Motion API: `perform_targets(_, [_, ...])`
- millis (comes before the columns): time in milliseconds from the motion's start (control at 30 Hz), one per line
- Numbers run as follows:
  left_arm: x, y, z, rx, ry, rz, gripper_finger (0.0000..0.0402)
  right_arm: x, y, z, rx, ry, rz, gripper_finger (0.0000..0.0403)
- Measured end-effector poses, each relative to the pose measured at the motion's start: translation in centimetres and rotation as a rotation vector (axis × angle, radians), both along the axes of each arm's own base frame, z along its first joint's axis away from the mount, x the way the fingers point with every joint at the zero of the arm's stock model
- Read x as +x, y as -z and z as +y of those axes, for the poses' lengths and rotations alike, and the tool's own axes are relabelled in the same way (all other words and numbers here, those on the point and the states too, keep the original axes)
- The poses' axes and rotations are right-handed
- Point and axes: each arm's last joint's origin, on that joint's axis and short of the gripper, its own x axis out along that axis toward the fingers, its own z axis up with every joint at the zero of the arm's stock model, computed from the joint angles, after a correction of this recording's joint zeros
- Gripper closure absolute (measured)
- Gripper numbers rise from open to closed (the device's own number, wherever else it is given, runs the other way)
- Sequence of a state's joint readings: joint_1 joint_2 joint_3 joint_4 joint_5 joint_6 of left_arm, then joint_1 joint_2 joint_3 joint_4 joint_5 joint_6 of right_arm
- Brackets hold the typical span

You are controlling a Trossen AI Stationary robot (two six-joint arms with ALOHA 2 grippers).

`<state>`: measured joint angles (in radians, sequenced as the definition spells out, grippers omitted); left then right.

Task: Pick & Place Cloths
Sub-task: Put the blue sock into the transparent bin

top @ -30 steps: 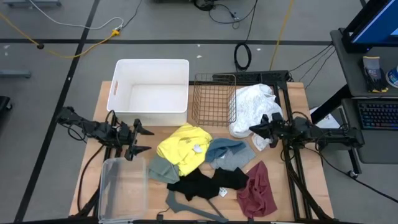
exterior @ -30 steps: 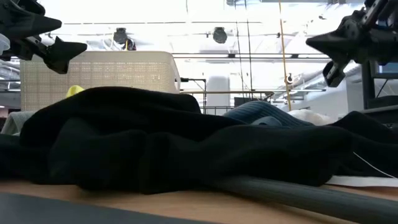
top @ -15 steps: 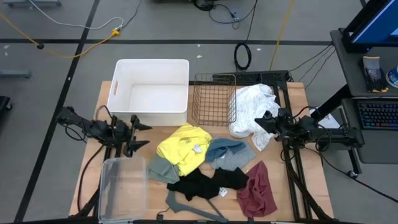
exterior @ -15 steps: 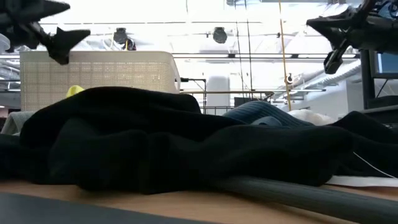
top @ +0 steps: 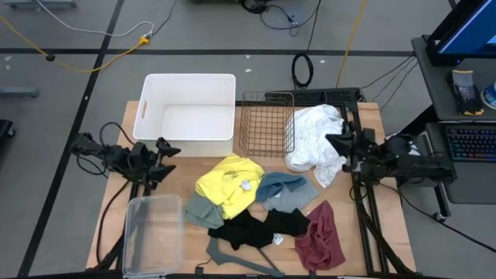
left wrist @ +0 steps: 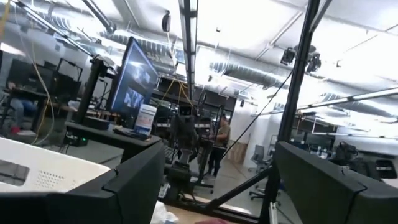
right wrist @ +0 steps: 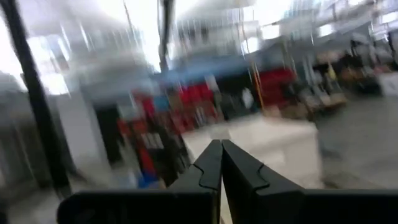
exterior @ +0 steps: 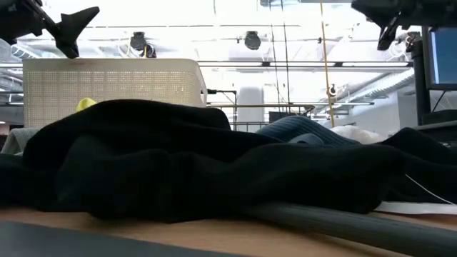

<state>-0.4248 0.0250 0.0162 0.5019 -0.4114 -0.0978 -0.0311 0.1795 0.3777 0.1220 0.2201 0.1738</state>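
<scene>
While nothing's grabbed yet, left gripper (top: 166, 158) hangs jaws-apart at the table's left edge, right gripper (top: 335, 144) closed over the white cloth (top: 314, 133); next needs a descent.

Bin (top: 188, 115) at the counter's (top: 364, 240) back left, wire basket (top: 266, 124) touching its right side; one cloth (top: 316, 142) just right of the basket. Other cloths bunched mid-counter: one (top: 228, 184) front of the bin, one (top: 286, 191) to its right, one (top: 203, 211) tucked at its front-left, one (top: 260, 226) in front of those, one (top: 321, 237) at front right. Lidless tub (top: 153, 232) at front left, hanger (top: 242, 258) along the front edge. Left tool (top: 167, 160) over the left edge beside the bin, right tool (top: 338, 146) over the rightmost cloth
</scene>
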Motion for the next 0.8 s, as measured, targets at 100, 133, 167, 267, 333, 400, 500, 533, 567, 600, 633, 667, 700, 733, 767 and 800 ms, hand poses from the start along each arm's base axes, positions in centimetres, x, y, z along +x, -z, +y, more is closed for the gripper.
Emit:
perform_targets(100, [0.0,0.0,0.0,-0.05,0.029,0.001,0.0091,0.0,-2.1,-0.2,-0.035,0.069,0.136,0.0398])
perform_targets(133, [0.0,0.0,0.0,-0.065,0.041,-0.002,0.0091,0.0,-2.6,-0.2,-0.043,0.094,0.176,0.0398])
perform_targets(167, [0.0,0.0,-0.1,-0.076,0.057,-0.004,0.0091,0.1,-3.2,-0.3,-0.049,0.117,0.216,0.0398])
perform_targets(267, [0.0,0.0,-0.1,-0.102,0.098,-0.008,0.0091,1.1,-3.8,-0.4,-0.058,0.155,0.373,0.0397])
perform_targets(333, [0.0,0.0,-0.2,-0.109,0.113,-0.009,0.0091,1.8,-4.1,-0.5,-0.046,0.178,0.451,0.0388])
perform_targets(400, [0.0,0.0,-0.2,-0.107,0.12,-0.011,0.0091,2.6,-4.0,-0.6,-0.021,0.204,0.522,0.037])
perform_targets(500, [0.0,0.0,-0.2,-0.104,0.128,-0.012,0.0091,3.9,-3.6,-0.8,-0.005,0.232,0.602,0.0334])
perform_targets(533, [0.0,0.0,-0.2,-0.103,0.129,-0.013,0.0091,4.3,-3.5,-0.8,-0.006,0.232,0.624,0.0322])
perform_targets(567, [0.0,0.0,-0.2,-0.103,0.129,-0.012,0.0091,4.6,-3.3,-0.8,-0.005,0.231,0.642,0.0309])
perform_targets(600, [0.0,0.0,-0.2,-0.103,0.129,-0.012,0.0091,4.9,-3.1,-0.8,-0.003,0.229,0.658,0.0297])
perform_targets(633, [0.0,0.0,-0.2,-0.103,0.129,-0.013,0.0091,5.2,-3.1,-0.8,0.004,0.223,0.665,0.0284])
perform_targets(667, [0.0,0.0,-0.2,-0.103,0.13,-0.013,0.0091,5.4,-3.2,-0.7,0.017,0.204,0.668,0.0272])
perform_targets(700, [0.0,0.0,-0.2,-0.102,0.129,-0.012,0.0091,5.6,-3.1,-0.6,0.031,0.168,0.671,0.0261])
perform_targets(733, [0.0,0.0,-0.2,-0.101,0.128,-0.012,0.0091,5.9,-3.0,-0.5,0.04,0.111,0.68,0.025])
perform_targets(767, [0.0,0.0,-0.2,-0.1,0.127,-0.012,0.0091,6.1,-2.9,-0.3,0.047,0.04,0.691,0.0239])
perform_targets(800, [0.0,0.0,-0.2,-0.1,0.125,-0.011,0.0091,6.3,-2.8,-0.1,0.054,-0.038,0.703,0.023])
